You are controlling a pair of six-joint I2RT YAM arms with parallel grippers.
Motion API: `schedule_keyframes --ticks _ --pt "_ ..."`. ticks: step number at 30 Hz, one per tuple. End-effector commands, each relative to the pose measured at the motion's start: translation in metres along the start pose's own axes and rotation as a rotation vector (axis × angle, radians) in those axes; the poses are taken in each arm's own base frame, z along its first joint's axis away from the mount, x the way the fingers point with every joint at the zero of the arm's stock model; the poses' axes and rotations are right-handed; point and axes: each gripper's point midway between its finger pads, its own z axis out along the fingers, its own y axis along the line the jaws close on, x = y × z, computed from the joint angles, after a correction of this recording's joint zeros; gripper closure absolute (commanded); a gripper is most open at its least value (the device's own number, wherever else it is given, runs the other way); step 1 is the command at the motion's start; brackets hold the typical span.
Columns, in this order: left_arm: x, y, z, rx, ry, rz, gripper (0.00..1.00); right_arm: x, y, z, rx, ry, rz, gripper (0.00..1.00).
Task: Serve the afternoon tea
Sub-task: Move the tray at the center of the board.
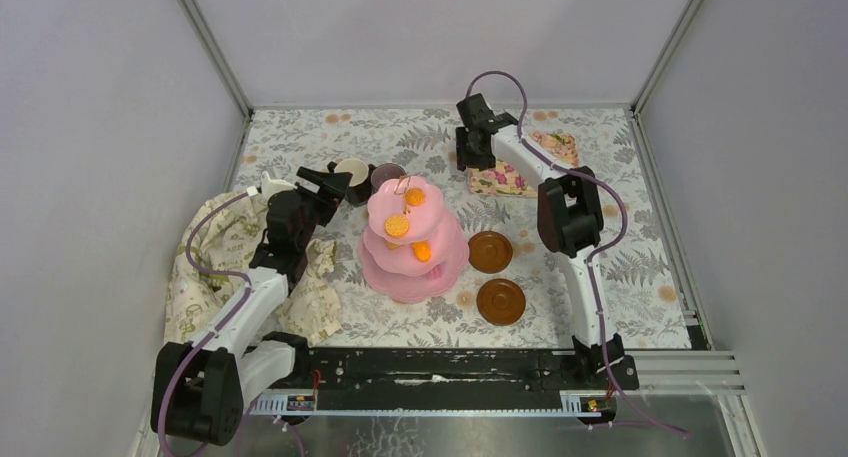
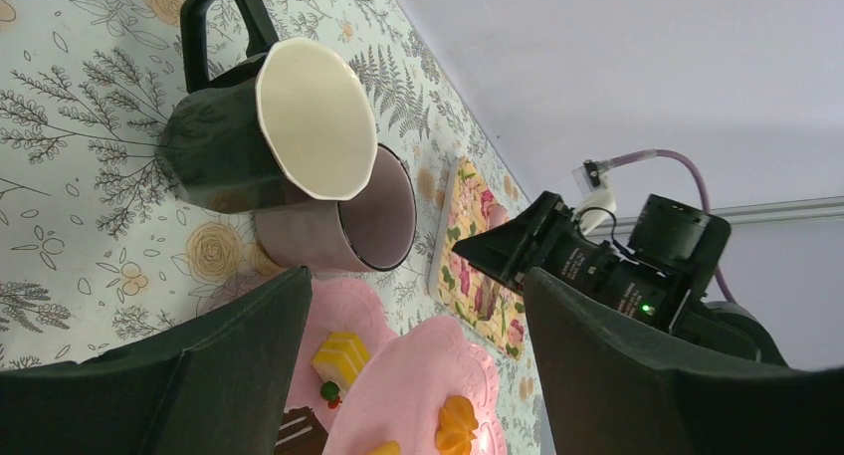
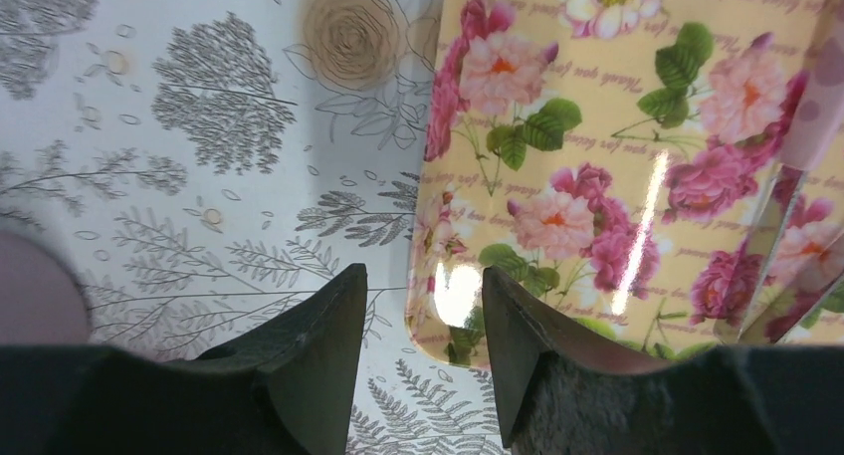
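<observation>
Behind the pink cake stand (image 1: 440, 269), toward its left, the two dark mugs stand upright and just beside each other on the surface (image 1: 570, 307). The cream mug (image 1: 351, 171), light inside, is the further one from the stand, and the mauve mug (image 1: 388, 176) is between it and the stand's upper tiers. The left hand (image 1: 330, 180) is on the outer side of the cream mug, away from the stand, with its jaws spread wide and nothing between them. In the left wrist view this mug is ahead of the fingers (image 2: 234, 360), and its handle (image 2: 194, 37) appears to point away from the stand. The two saucers (image 1: 490, 251) lie to the right of the stand and nearer to the arm bases, well apart from the mugs. The sweets (image 1: 397, 225) sit on the tiers. The right hand (image 1: 472, 155) is behind the stand on its right, low over a corner of the floral tray (image 3: 617, 176). Its jaws are partly apart, one finger above the tray and one above the bare surface, and they seem to hold nothing. The left arm is clearly the nearer one to the mugs, but the coming move is probably the right hand's closing at the tray. A mug would have to travel around the stand to reach a saucer.
</observation>
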Motion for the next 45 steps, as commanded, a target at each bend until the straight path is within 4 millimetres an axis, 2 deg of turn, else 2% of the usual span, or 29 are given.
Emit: schedule_keyframes --ticks 1,10,19,25,45 --pt "-0.011 -0.009 0.003 0.030 -0.038 0.014 0.16 -0.001 0.003 0.001 0.013 0.007 0.006 0.47" --pt "-0.009 -0.005 0.004 0.019 -0.036 0.015 0.16 0.008 -0.006 0.021 0.070 0.030 -0.041 0.54" --pt "-0.005 -0.003 0.009 0.018 -0.021 0.007 0.16 0.023 -0.025 0.031 0.139 0.057 -0.088 0.78" --pt "-0.005 -0.002 0.008 0.020 -0.021 0.007 0.16 0.018 -0.054 0.028 0.156 0.051 -0.022 0.83" --pt "-0.006 0.000 0.008 0.012 -0.029 0.015 0.16 0.010 -0.161 0.033 0.218 0.054 0.204 0.86"
